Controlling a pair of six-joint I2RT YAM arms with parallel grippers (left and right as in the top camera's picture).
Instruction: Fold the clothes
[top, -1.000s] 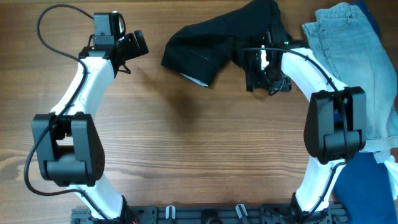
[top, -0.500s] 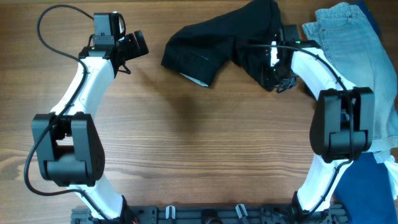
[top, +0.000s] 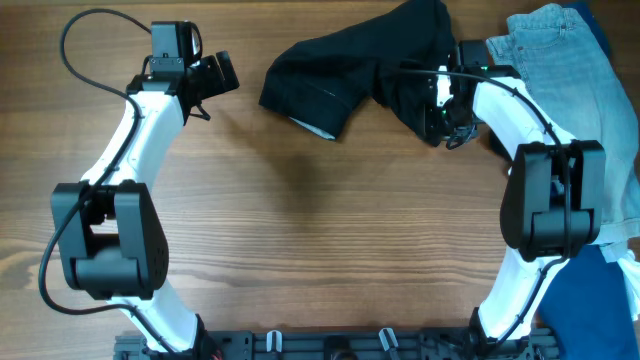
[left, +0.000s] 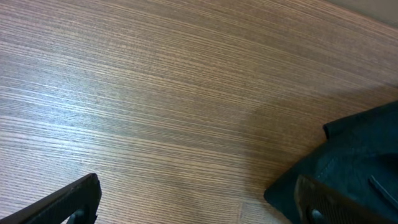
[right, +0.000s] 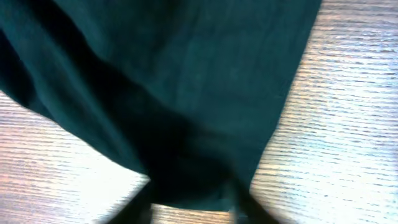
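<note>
Wood-grain counter (top: 320, 240) is carrying everything.

Left: the left claw (top: 218, 76) is hanging released, fingers spread wide, over bare wood. The black garment (top: 340, 70) is lying near it on its right. A strip of wood is showing between the two in the overhead view.

Centre: the garment is lying bunched along the far side of the counter. A small light patch (top: 318, 128) is showing at its near edge.

Right of centre: the right claw (top: 440, 122) is sitting on the garment's right end, at its near edge. In the right wrist view, black fabric is filling most of the frame. Its hem is lying between two blurred fingers (right: 138, 206); cannot tell whether they are clenched on it.

Right: light blue jeans (top: 570, 70) are lying flat, and the right arm (top: 545, 190) is crossing their near-left part. Dark blue fabric (top: 612, 300) is showing at the near right corner.
</note>
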